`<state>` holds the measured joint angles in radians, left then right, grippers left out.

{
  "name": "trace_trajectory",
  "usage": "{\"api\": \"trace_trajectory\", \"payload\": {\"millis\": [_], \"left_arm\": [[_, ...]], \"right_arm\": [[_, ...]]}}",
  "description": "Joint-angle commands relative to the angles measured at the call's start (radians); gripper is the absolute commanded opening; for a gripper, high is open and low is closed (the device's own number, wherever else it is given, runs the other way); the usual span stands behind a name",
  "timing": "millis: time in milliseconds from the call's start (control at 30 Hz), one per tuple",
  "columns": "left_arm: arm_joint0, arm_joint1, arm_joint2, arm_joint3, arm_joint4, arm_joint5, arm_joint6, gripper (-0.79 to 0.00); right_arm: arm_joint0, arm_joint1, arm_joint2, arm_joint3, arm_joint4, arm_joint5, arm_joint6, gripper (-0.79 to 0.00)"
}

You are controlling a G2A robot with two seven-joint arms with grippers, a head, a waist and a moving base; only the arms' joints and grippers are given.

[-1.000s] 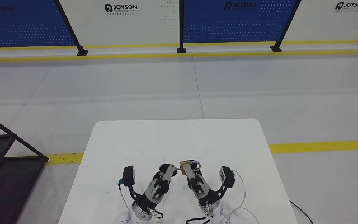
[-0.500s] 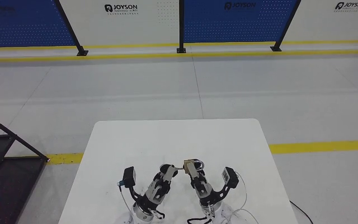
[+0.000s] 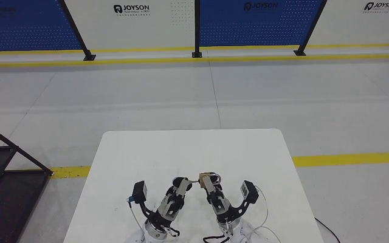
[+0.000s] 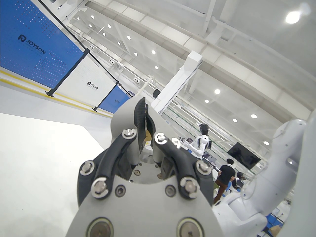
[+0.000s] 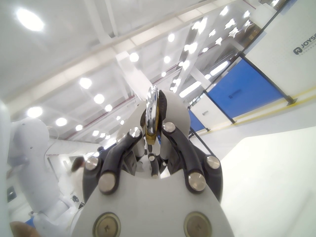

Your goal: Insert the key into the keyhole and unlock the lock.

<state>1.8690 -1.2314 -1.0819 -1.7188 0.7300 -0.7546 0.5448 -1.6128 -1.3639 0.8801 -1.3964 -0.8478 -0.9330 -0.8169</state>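
Since the frame one second back, the right arm has drawn slightly outward and the lock (image 3: 206,178) has turned in its grip, so that less of the shackle loop shows from above; the left arm has kept almost to its place.

Position: both grippers are held above the near part of the white table (image 3: 182,146), tips converging; the left gripper (image 3: 183,183) and the right gripper (image 3: 209,183) stand just apart.

Jaw state, left: closed narrowly on the key (image 4: 147,136); a small brass part shows between the black pads in the left wrist view.

Jaw state, right: closed on the lock; the brass body is clamped between the fingers, with the silver shackle (image 5: 151,107) standing up beyond it in the right wrist view.

Governing relation: the lock lies directly ahead of the left jaws, to the robot's right of the key; the key's long axis appears to run along the line joining the two grippers, roughly crosswise to the table; key tip and lock body look touching or nearly so; whether the blade has entered the keyhole cannot be told.

Judgement: insertion is the step in hand; the left arm carries the advancing part, so blade and keyhole must share one axis before any turn.
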Motion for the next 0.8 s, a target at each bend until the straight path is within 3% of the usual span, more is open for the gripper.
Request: {"api": "trace_trajectory", "payload": {"millis": [0, 167, 767], "left_arm": [[-0.002, -0.002, 0.006, -0.001, -0.018, 0.012, -0.004, -0.785], [-0.01, -0.009, 0.026, 0.004, -0.048, 0.016, 0.017, -0.785], [-0.054, -0.032, 0.074, 0.06, -0.047, 0.0, 0.07, -0.785]], "right_arm": [[0.0, 0.0, 0.0, -0.003, 0.005, 0.01, 0.01, -0.785], [-0.014, -0.005, 0.0, -0.034, 0.069, 0.026, 0.013, -0.785], [-0.018, -0.031, -0.018, -0.022, 0.062, 0.059, -0.038, -0.785]]}}
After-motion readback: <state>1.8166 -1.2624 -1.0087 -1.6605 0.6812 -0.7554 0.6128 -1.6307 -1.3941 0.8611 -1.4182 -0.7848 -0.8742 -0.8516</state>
